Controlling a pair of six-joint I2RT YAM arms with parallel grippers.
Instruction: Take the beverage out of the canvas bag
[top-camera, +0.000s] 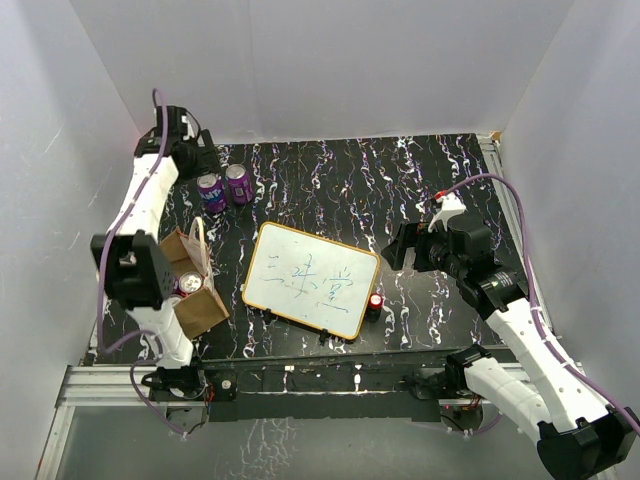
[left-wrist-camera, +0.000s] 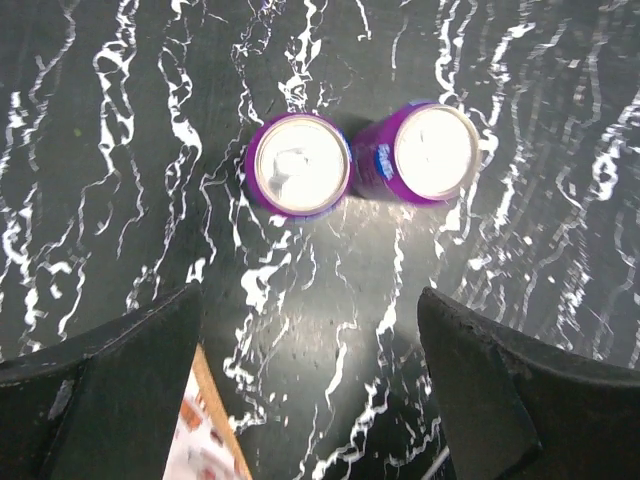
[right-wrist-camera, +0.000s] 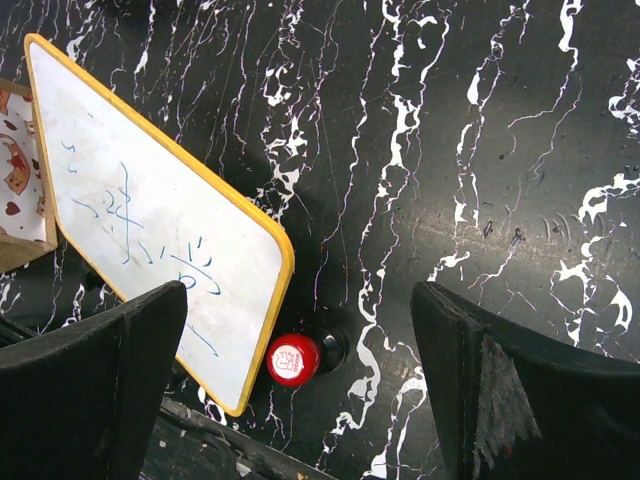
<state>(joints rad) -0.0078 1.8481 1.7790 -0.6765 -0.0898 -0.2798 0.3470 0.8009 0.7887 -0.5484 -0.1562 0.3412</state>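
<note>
Canvas bag (top-camera: 205, 312), left gripper (left-wrist-camera: 308, 310) outstretched beyond

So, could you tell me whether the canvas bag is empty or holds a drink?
Not empty: in the top view a silver can top shows inside the open canvas bag, between its walls.

Whiteboard (top-camera: 311, 279): blue handwritten characters, not legible. Cans (left-wrist-camera: 298, 165): left one's side label reads Fanta. Red cap (right-wrist-camera: 291, 359): white mark, unreadable.

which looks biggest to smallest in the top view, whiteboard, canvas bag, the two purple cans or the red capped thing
1. whiteboard
2. canvas bag, partly behind the left arm
3. left purple can and right purple can, alike, unranked
4. red-capped thing
</note>
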